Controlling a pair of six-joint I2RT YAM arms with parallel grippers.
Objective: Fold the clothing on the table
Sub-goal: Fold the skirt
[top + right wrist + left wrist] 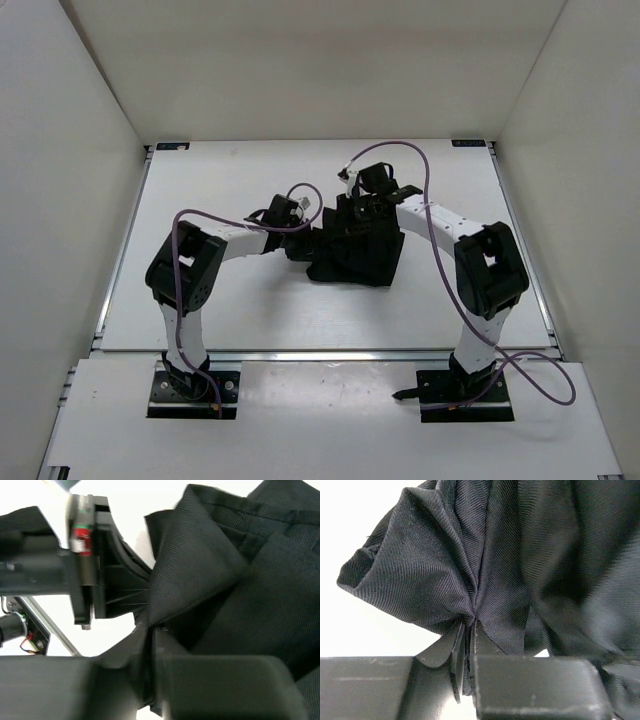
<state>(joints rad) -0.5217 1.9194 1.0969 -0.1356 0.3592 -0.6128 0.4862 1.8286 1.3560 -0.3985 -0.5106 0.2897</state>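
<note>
Left gripper (469, 627), right gripper (150, 630), each pinching clothing (530, 555)

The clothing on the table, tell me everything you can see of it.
The clothing is one black garment of woven, twill-looking fabric, bunched into a crumpled heap with pleat-like folds. It sits near the middle of the white table, between the two arms. The left gripper pinches its left edge, where the folds converge. The right gripper is shut on a fold at its far side.
</note>
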